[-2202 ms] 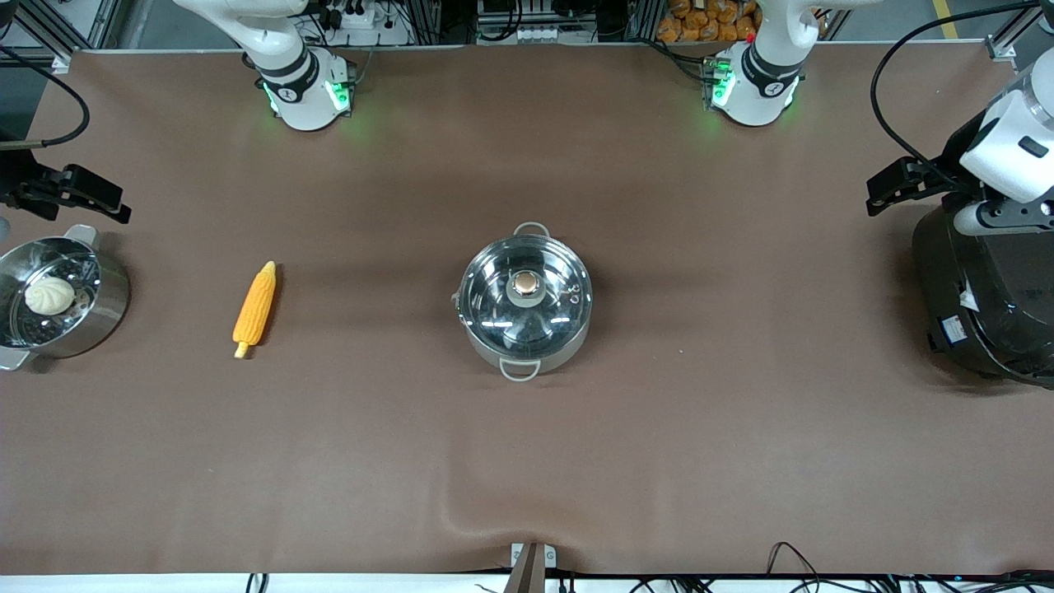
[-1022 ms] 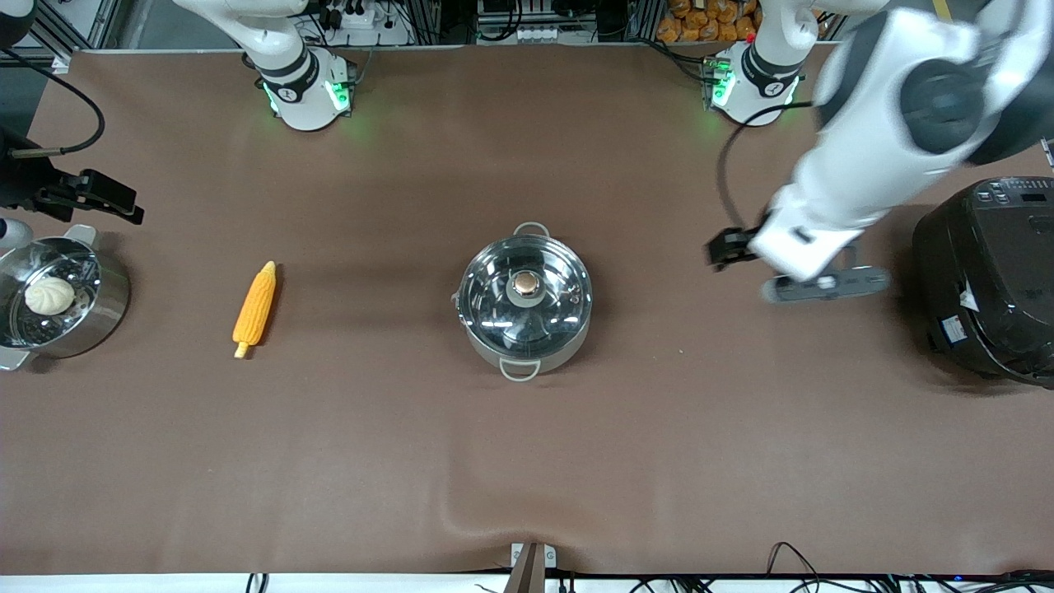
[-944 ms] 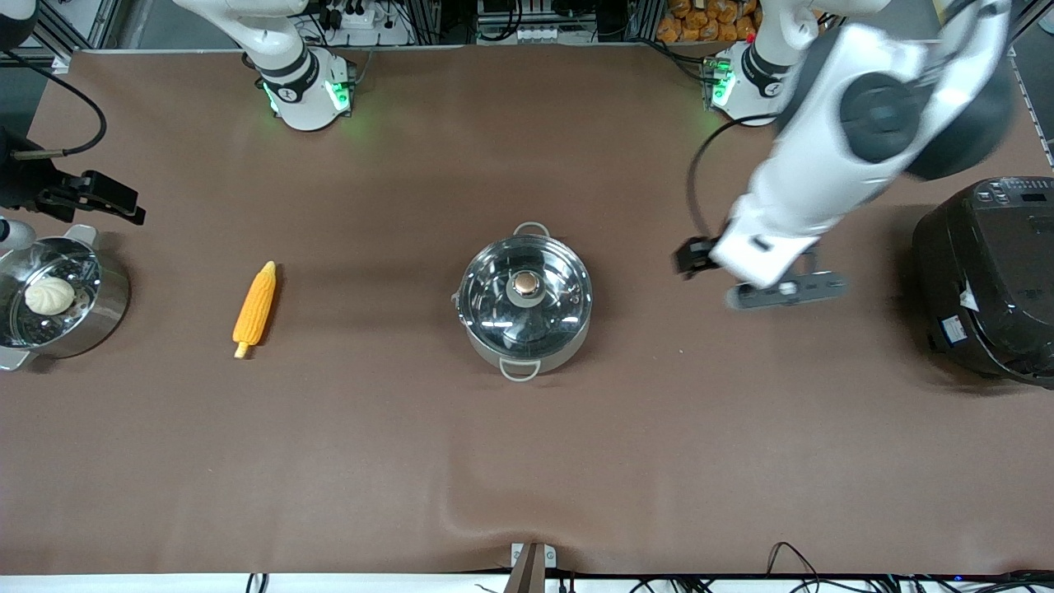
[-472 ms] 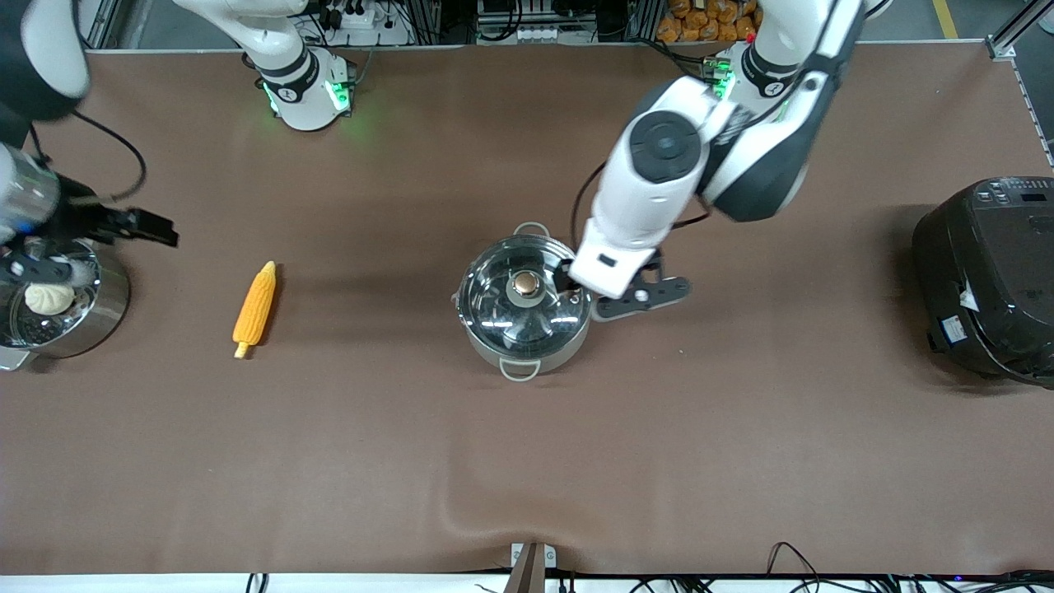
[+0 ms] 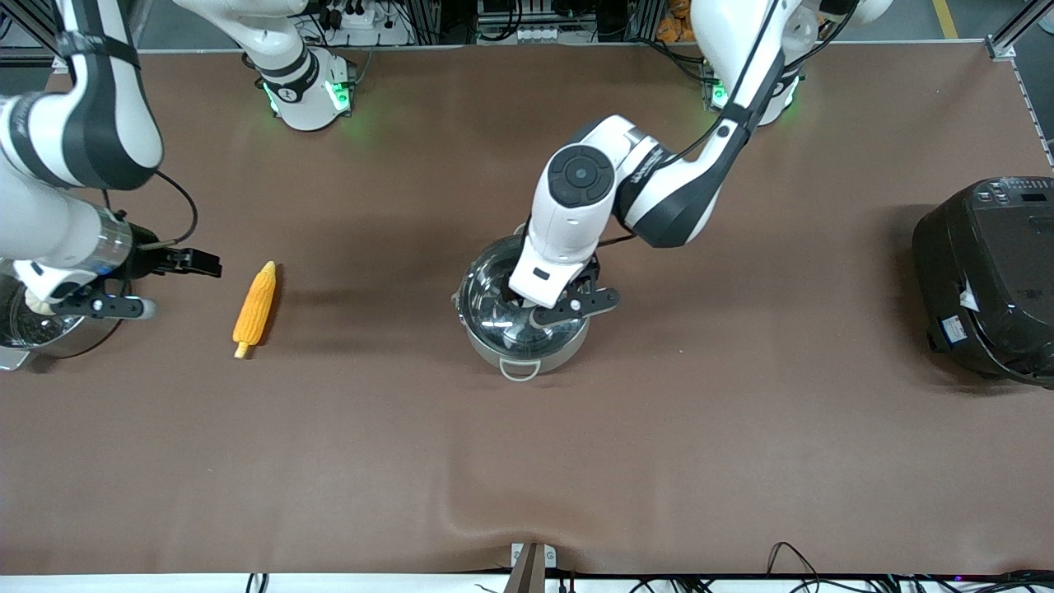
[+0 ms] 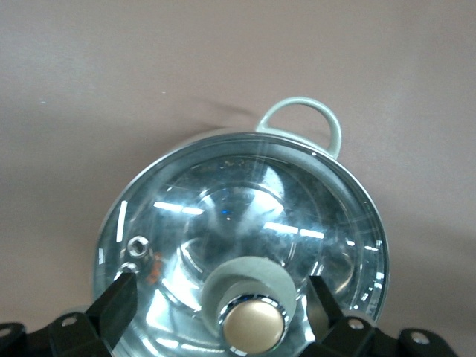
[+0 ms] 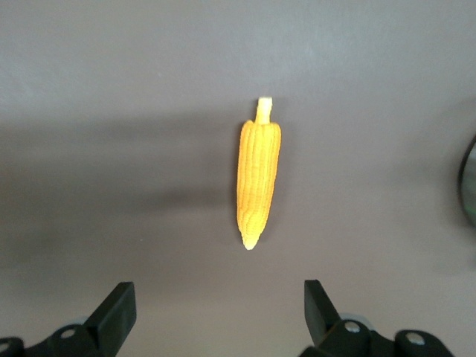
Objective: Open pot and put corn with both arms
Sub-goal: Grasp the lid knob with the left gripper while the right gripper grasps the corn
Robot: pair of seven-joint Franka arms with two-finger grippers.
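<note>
The steel pot (image 5: 486,306) stands mid-table with its glass lid (image 6: 245,216) on. The copper knob (image 6: 256,325) shows in the left wrist view, and the left arm hides it in the front view. My left gripper (image 6: 223,306) is open just above the lid, still above the knob and apart from it. The corn (image 5: 254,307) lies on the table toward the right arm's end and also shows in the right wrist view (image 7: 258,175). My right gripper (image 5: 196,263) is open and empty, well above the table near the corn, short of its tip (image 7: 219,312).
A steel steamer pot (image 5: 20,338) stands at the right arm's end, partly under the right wrist. A large black rice cooker (image 5: 988,280) stands at the left arm's end. The brown cloth (image 5: 527,461) has a wrinkle near the front edge.
My left arm has swung from the rice cooker's end to over the pot and come down toward the knob. My right arm has moved from the steamer pot toward the corn.
</note>
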